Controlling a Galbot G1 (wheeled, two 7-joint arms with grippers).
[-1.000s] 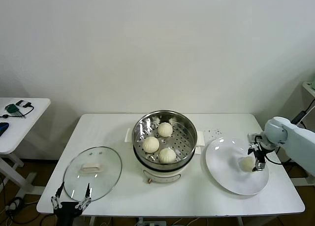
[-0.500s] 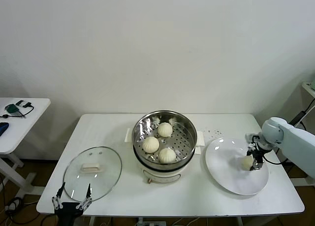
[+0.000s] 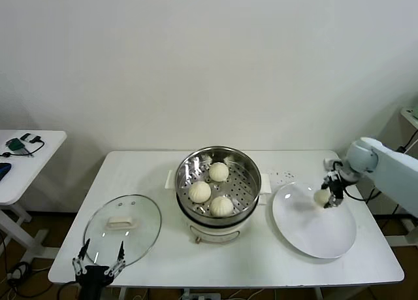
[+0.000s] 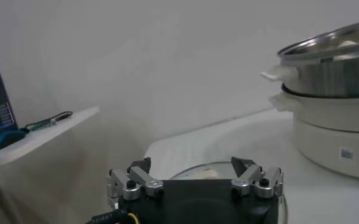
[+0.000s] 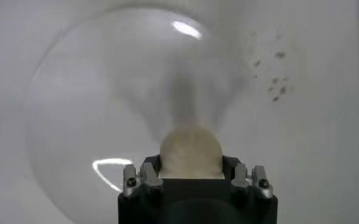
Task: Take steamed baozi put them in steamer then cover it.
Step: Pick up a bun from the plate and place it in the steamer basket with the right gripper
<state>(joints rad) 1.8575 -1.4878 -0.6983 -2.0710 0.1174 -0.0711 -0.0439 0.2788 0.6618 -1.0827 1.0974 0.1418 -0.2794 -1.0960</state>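
Observation:
My right gripper (image 3: 326, 196) is shut on a cream-white baozi (image 3: 321, 197) and holds it lifted above the far part of the white plate (image 3: 313, 231). The right wrist view shows the bun (image 5: 191, 150) between the jaws with the plate (image 5: 75, 122) below. Three baozi (image 3: 200, 191) lie in the shiny steel steamer (image 3: 247, 166) on its white pot base at the table's middle. The glass cover (image 3: 123, 229) with its white handle lies flat at the front left. My left gripper (image 3: 98, 269) is open, held up at the front edge just before the cover (image 4: 191, 172).
A second white table (image 3: 26, 166) with small items stands to the left. The steamer shows at the side in the left wrist view (image 4: 331, 73). Small dark specks (image 3: 284, 176) mark the tabletop behind the plate.
My right gripper has lifted the baozi off the plate and carried it up and slightly left. The left arm has moved slightly.

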